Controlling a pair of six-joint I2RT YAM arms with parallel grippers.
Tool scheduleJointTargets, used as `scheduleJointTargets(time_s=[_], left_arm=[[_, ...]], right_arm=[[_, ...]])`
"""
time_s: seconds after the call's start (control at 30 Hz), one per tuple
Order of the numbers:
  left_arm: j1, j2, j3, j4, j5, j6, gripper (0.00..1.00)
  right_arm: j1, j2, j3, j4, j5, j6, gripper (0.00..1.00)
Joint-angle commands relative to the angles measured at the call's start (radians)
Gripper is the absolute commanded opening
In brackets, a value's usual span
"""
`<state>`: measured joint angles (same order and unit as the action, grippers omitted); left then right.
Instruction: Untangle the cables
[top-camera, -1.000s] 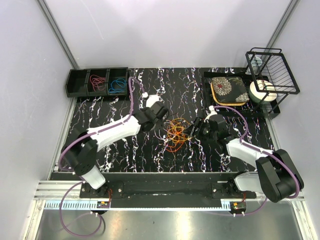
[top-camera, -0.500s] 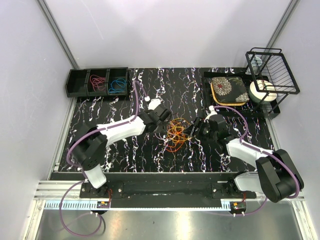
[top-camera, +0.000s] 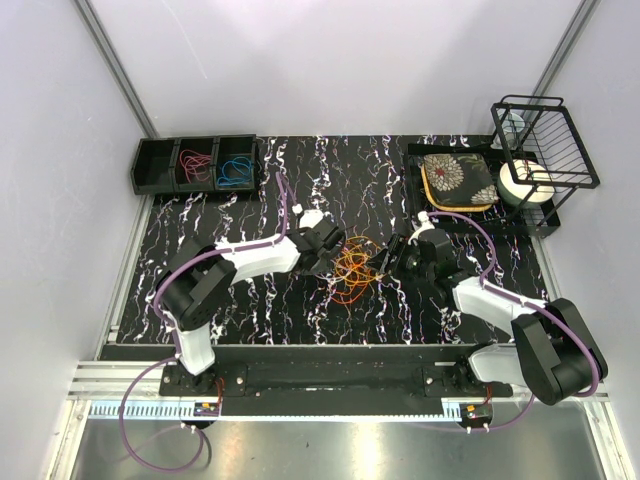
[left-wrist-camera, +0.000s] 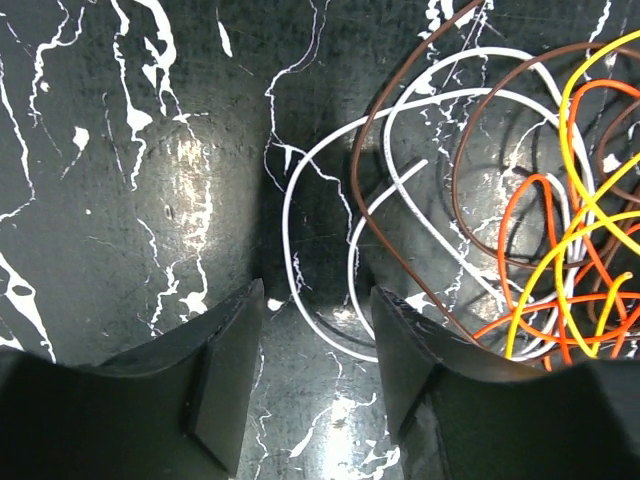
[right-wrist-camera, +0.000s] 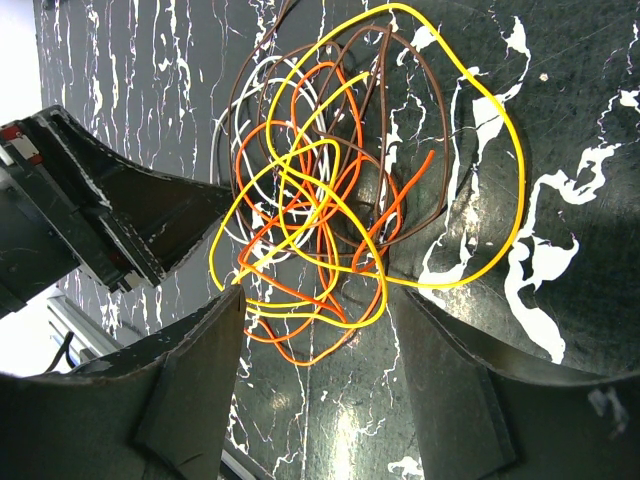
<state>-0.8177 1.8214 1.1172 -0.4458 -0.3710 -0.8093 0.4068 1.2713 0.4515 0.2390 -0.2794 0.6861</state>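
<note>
A tangle of thin cables lies mid-table: orange, yellow, brown and white loops. In the left wrist view the white loop and a brown loop lie just ahead of my open left gripper, with orange and yellow loops to the right. My left gripper sits at the tangle's left edge, low over the table. My right gripper is open at the tangle's right edge. In the right wrist view the tangle lies just ahead of the open right gripper, and the left gripper shows beyond it.
A black three-part bin stands at the back left with red cables and blue cables in it. At the back right are a black wire rack, a patterned pad and a white roll.
My left arm has swung right and lowered, bringing its gripper up to the left edge of the tangle. The right arm and the tangle have not moved.
</note>
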Motion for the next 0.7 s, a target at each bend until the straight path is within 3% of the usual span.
scheduleJointTargets(time_s=[0.0,0.03,0.17,0.43,0.67], left_arm=[[-0.003,0.016,-0.011,0.033,0.01,-0.028,0.45],[-0.005,0.019,-0.013,0.032,0.01,-0.031,0.41],[-0.005,0.019,-0.03,0.032,0.006,-0.041,0.0],[-0.003,-0.074,0.007,-0.05,-0.091,0.005,0.0],[-0.005,-0.244,0.2,-0.264,-0.245,0.102,0.0]], right_arm=[[0.004,-0.001,0.032,0.02,-0.001,-0.005,0.68],[0.004,-0.003,0.032,0.02,-0.001,-0.005,0.68],[0.004,-0.001,0.033,0.019,-0.001,-0.005,0.68],[0.004,0.002,0.036,0.017,-0.001,-0.005,0.68],[0.003,-0.001,0.033,0.017,0.0,-0.003,0.68]])
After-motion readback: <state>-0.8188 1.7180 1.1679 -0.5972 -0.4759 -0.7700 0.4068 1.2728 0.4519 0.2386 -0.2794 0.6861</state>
